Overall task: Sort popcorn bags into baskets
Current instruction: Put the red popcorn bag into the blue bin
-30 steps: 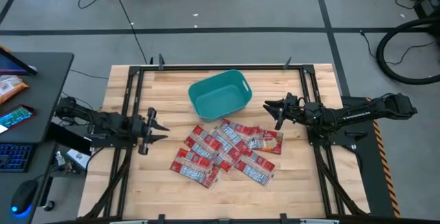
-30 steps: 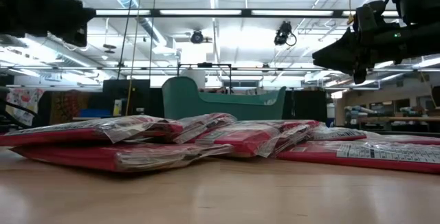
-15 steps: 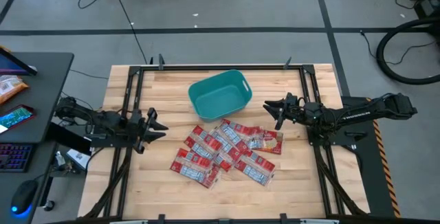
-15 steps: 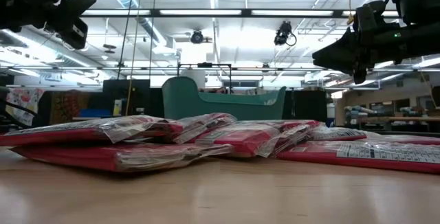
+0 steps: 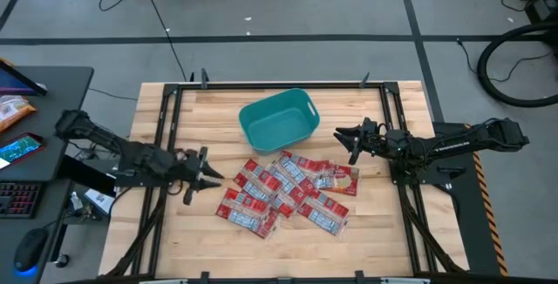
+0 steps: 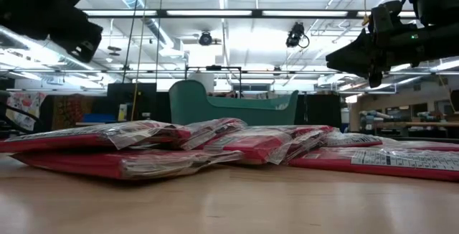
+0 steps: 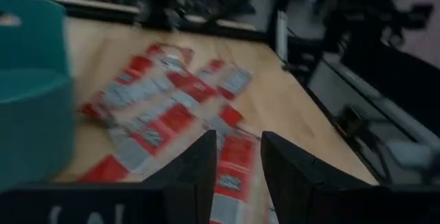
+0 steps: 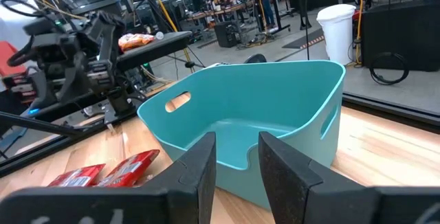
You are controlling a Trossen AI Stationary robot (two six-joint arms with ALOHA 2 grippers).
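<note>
Reaching: left gripper [image 5: 212, 179], fingers apart, nearer | flat red popcorn packets [image 5: 288, 193] heaped just below the teal plastic tub [image 5: 277, 120], beyond its fingertips | right gripper [image 5: 345, 140] waits, apart, beside tub.

1. Two matte black, multi-jointed arms make up the robot, each built of slim tubular links and blocky joint housings.
2. The left gripper [image 5: 212, 179] ends in two tapered dark fingers [image 7: 199, 172] with flat inner faces.
3. The right gripper [image 5: 342, 136] carries matching black fingers [image 8: 196, 172].
4. White lettering runs along the right arm's forearm link [image 5: 453, 145].
5. Black cables loop beside the left arm's base [image 5: 83, 140].
</note>
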